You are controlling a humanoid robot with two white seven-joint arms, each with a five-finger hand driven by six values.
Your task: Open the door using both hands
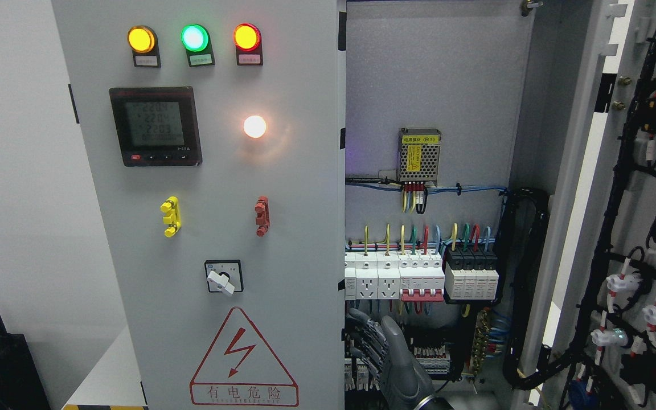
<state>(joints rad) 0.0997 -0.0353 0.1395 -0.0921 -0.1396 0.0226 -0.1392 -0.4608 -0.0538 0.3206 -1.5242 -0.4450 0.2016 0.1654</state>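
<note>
Open below white breakers, hand (388,356)

Plain pale wall (15,171) at left (evenly lit), dark box (3,370) below it.

Pale grey cabinet door (220,228); amber lamp (141,39), green lamp (195,37), red lamp (246,36); yellow handle (170,216), red handle (262,216); red-outlined warning triangle (243,357); dark grey robot hand (388,359); white breakers (393,276).
</note>
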